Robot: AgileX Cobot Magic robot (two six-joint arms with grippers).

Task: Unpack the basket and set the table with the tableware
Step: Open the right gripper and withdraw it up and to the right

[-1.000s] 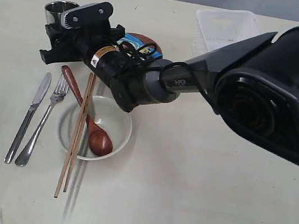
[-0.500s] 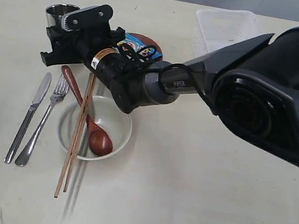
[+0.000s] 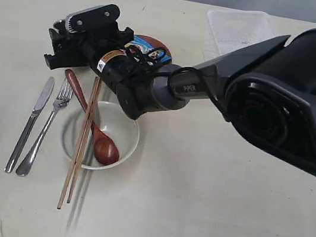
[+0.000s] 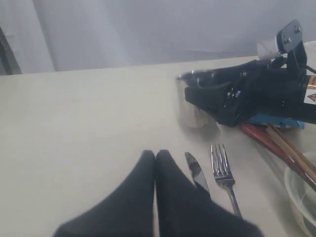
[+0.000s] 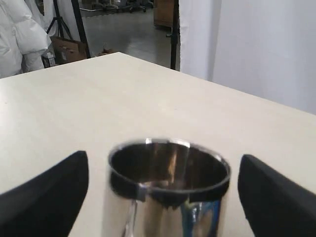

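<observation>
The small steel cup [image 5: 168, 190] stands upright on the table [image 3: 221, 213] between the wide-apart fingers of my right gripper [image 5: 163, 160], with a gap on each side. Seen from outside, the right gripper [image 3: 54, 42] has reached across to the far left and hides the cup. The knife [image 3: 29, 125] and fork [image 3: 45, 130] lie side by side. The wooden spoon [image 3: 93, 126] and chopsticks [image 3: 81, 142] rest across the cream bowl [image 3: 101, 135]. The basket [image 3: 238, 29] stands at the far right. My left gripper [image 4: 155, 155] hovers shut and empty beside the knife [image 4: 196, 173].
The reddish-brown plate [image 3: 157, 45] sits behind the right arm with a blue snack bag [image 3: 140, 48] on it. The right arm's big dark body [image 3: 287, 97] fills the right side of the exterior view.
The right gripper has slid forward around the steel cup, which showed beyond its fingers a second ago and is now covered by them in the exterior view.
</observation>
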